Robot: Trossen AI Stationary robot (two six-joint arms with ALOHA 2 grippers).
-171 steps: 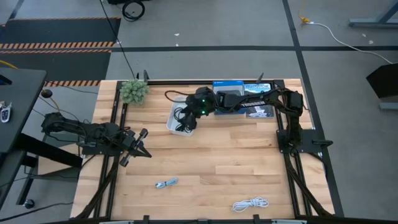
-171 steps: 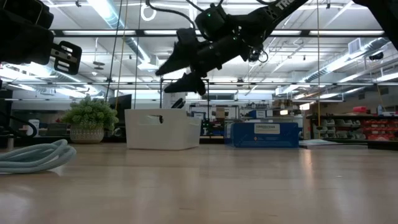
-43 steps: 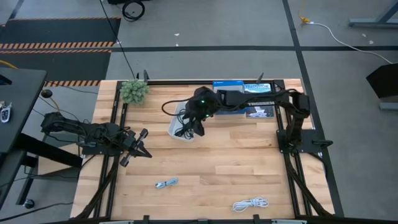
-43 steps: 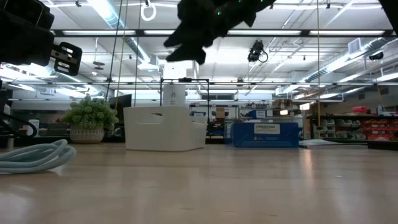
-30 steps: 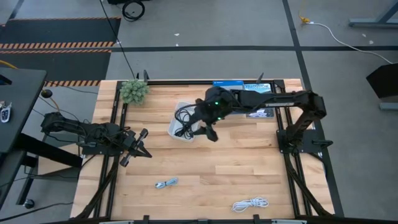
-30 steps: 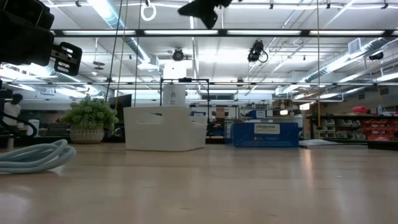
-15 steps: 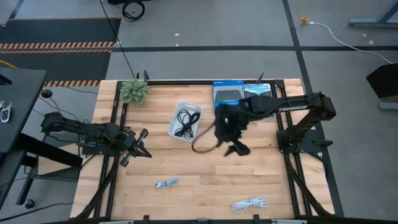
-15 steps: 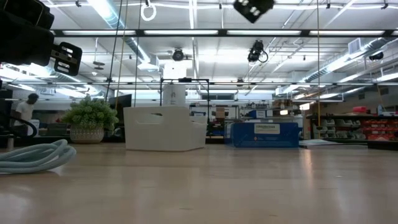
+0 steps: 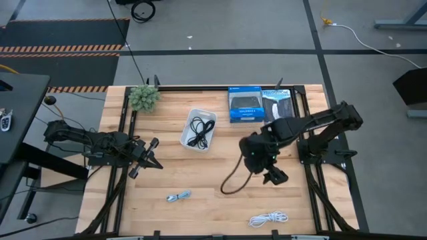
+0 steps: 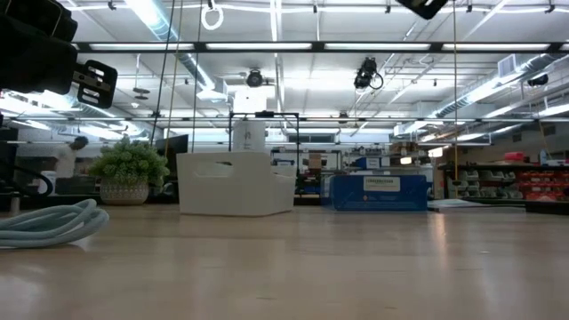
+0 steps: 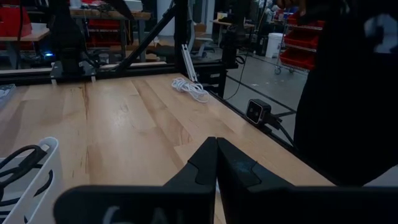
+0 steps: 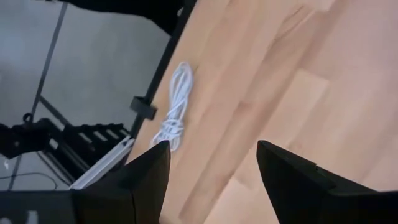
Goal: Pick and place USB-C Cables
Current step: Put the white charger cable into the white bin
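The white cable bundle (image 9: 268, 218) lies on the wood by the table's near edge, and also shows in the right wrist view (image 12: 176, 106) and the left wrist view (image 11: 191, 89). The pale blue bundle (image 9: 178, 197) lies near the near edge, left of centre, and is close in the low view (image 10: 49, 222). Black cables (image 9: 198, 131) lie coiled inside the white bin (image 9: 189, 120). My right gripper (image 9: 274, 177) hangs open above bare wood, up and away from the white bundle (image 12: 211, 146). My left gripper (image 9: 148, 160) waits shut at the table's left side (image 11: 216, 146).
A small potted plant (image 9: 143, 97) stands at the far left corner, and two flat boxes (image 9: 260, 105) lie at the far edge. A dark cord loop (image 9: 230, 185) hangs from the right arm. The bin (image 10: 236, 182) stands right of the plant (image 10: 129, 169) in the low view.
My right gripper has swung from above the bin toward the table's right and near edge, ending high above bare wood, short of the white bundle, with its fingers still open. The black cables stay in the bin. The left arm has kept still.
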